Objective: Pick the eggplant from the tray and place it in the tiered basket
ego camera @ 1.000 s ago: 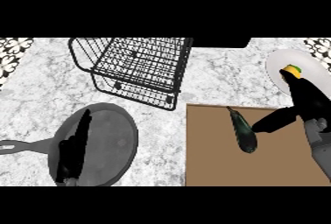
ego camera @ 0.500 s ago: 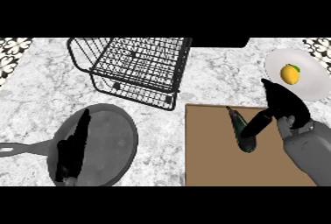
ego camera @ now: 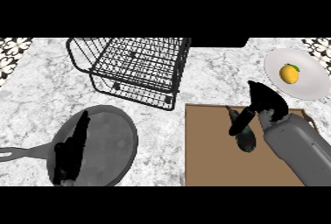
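Eggplant (ego camera: 246,139) lies on the brown tray (ego camera: 207,148), and my right hand (ego camera: 266,104) sits over it, thumb reaching down across its top, fingers not closed around it. Tiered basket (ego camera: 135,65) stands apart.

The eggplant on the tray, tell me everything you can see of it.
The dark, elongated eggplant lies flat on the brown rectangular tray, in the tray's upper middle part, its thin stem end pointing up-left toward the black wire tiered basket. Its skin looks glossy, almost black. The robot's right hand is over it; black fingers cross its upper half and hide part of it, but whether they have closed round it cannot be told. It has not been lifted.
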Available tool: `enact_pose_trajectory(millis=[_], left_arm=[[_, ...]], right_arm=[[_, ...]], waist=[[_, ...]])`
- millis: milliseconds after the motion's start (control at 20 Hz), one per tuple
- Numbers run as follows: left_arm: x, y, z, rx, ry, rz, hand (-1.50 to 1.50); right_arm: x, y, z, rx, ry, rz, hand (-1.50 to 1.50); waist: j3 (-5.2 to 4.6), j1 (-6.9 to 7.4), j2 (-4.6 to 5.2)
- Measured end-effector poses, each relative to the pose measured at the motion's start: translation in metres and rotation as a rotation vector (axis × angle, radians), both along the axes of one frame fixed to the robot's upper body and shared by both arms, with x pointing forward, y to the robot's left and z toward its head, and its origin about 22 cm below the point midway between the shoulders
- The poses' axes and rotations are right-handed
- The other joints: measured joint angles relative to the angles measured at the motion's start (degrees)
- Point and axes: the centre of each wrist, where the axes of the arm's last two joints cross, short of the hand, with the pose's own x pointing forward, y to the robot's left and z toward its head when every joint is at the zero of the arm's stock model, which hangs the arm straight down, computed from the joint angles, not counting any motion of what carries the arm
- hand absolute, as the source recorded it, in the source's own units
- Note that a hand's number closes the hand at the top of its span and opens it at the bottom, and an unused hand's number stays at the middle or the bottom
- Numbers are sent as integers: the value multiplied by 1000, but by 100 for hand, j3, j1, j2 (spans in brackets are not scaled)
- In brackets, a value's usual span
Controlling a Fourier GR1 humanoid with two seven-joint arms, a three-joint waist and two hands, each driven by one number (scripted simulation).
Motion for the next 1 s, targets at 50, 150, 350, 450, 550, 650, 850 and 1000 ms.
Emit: enact_pose_trajectory(millis=[50, 150, 350, 450, 550, 650, 850, 1000], left_arm=[[0, -3, -1, 1, 2, 0, 0], [0, -3, 1, 1, 5, 0, 0], [1, -3, 1, 1, 10, 4, 0], [0, -3, -1, 3, 8, 9, 0], [0, -4, 0, 2, 9, 10, 0], [1, -4, -1, 2, 5, 10, 0], [1, -8, -2, 4, 5, 18, 0], [0, -8, 0, 3, 11, 20, 0]], right_arm=[[1, 0, -4, -1, 13, 1, -150], [6, 1, -8, -3, 40, 0, -150], [12, 2, -18, -9, 111, -5, -150], [13, 4, -25, -12, 142, -3, -150], [17, 2, -27, -8, 162, -9, -150], [20, 6, -30, -2, 178, -14, -150], [26, 5, -34, 1, 203, -30, -150], [30, 1, -38, 9, 226, -41, -150]], waist=[[3, -8, 0], [2, 2, 3], [-3, 1, 2], [2, -16, -2], [3, -19, -2], [5, -22, -3], [9, -31, -5], [4, -35, -4]])
